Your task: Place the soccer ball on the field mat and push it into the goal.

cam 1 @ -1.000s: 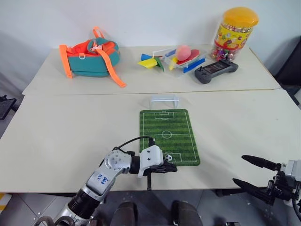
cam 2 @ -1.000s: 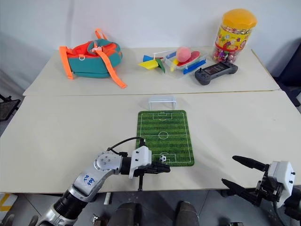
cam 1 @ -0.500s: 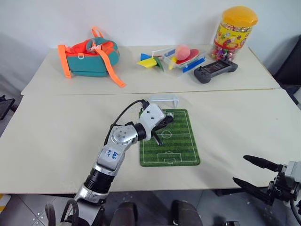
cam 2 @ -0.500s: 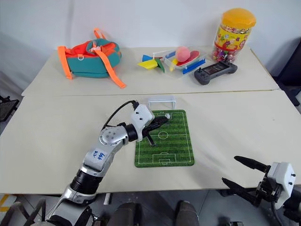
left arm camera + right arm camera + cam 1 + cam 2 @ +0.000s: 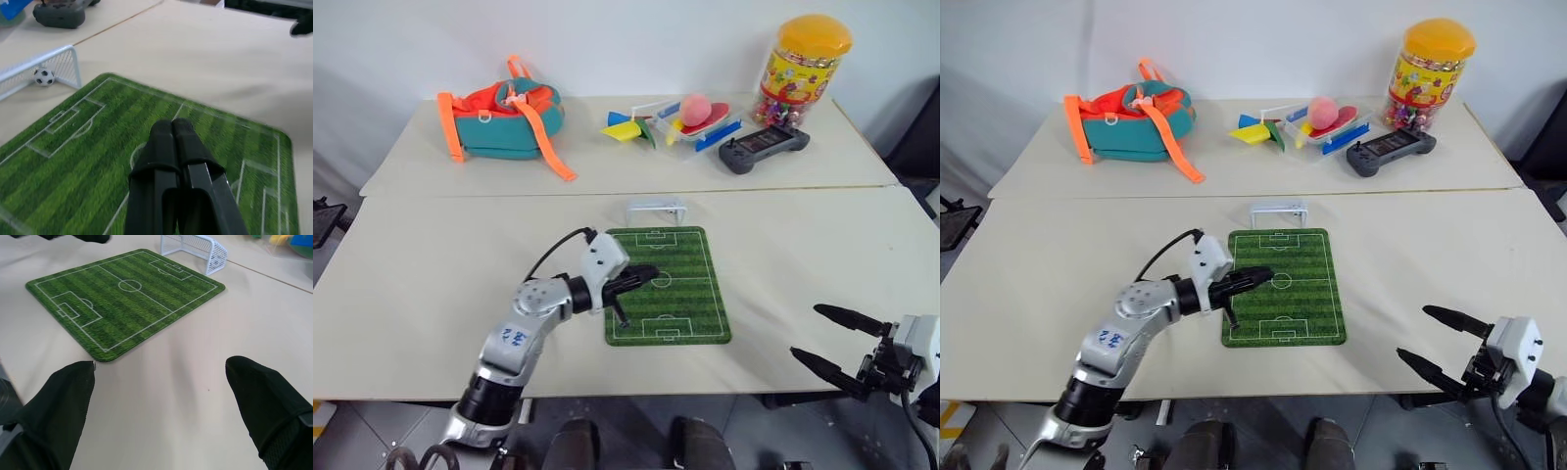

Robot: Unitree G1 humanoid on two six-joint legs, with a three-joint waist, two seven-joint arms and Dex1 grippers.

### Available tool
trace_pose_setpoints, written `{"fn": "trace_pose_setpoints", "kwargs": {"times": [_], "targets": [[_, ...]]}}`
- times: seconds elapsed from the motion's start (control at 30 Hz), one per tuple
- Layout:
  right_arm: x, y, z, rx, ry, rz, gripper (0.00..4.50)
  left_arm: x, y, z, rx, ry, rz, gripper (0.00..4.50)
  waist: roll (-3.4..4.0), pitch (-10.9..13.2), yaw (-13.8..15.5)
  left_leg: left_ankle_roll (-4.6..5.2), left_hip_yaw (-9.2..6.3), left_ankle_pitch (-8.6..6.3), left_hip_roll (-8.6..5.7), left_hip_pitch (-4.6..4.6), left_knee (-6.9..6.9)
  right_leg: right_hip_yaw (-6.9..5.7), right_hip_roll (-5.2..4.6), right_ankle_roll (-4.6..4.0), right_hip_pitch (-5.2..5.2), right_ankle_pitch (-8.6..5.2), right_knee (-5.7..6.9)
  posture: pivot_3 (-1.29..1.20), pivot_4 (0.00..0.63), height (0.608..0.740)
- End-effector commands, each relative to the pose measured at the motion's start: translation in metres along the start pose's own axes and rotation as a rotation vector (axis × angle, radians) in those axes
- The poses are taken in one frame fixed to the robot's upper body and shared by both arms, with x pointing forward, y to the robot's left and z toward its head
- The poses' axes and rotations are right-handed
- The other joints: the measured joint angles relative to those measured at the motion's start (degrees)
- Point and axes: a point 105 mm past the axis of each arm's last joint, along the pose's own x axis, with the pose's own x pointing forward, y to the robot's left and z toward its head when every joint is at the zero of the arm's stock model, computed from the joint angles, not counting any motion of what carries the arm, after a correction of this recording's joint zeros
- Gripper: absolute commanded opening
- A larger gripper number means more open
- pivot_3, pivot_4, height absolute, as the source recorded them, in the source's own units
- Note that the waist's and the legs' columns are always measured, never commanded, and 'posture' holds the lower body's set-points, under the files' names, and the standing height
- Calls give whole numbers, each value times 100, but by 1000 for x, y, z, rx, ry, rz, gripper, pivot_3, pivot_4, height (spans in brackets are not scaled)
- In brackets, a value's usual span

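Left gripper (image 5: 172, 128): two black jaws pressed together, holding nothing, poised above the centre circle of the flat green striped field mat (image 5: 690, 294) with white pitch lines. Closed this way, they would serve as a blunt pusher rather than a clamp.

Right gripper (image 5: 161, 406): jaws spread wide and empty, held over the near right corner of the bench (image 5: 431, 284), apparently parked clear of the play.

Tiny white soccer ball with black patches (image 5: 44, 77): resting inside the small white-framed goal with pale netting (image 5: 656, 208), against its net. By this position the push looks complete.

The goal stands on bare bench just beyond the mat's far short edge, mouth toward the pitch, so a straight roll along the mat ends in it.

Far bench, left to right: teal and orange backpack (image 5: 501, 117); clear tray of bright plastic toys (image 5: 690, 117); dark grey game controller (image 5: 764, 149); yellow-lidded candy jar (image 5: 798, 69) at the far right corner. All are well apart from the mat.
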Motion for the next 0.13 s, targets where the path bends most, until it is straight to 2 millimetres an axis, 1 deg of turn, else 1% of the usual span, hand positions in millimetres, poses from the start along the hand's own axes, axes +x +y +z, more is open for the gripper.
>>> {"fn": "trace_pose_setpoints", "kwargs": {"times": [0.03, 0.07, 0.13], "targets": [[1, -11, 6, -42, 5, 10, 4500, -14, 0, 7, -67, -52, -60, 402, -1, 0, -4, 0, 0, 0, 0, 0, 1, 0, 0, 0, -1, 0, 2, 0, 150, 740], [2, -14, 7, -48, 4, 12, 4500, -18, 3, 5, -41, -48, -58, 624, 0, 0, -6, 0, 1, 0, 0, -1, 3, 1, 0, 0, -1, 0, 2, 0, 150, 740], [5, -18, 8, -58, 5, 21, 4500, -31, 13, -1, -16, -21, -26, 1279, -1, 0, -5, 1, 2, 0, 0, 0, 6, 2, 0, 0, 0, 0, 5, 0, 150, 740]]}}
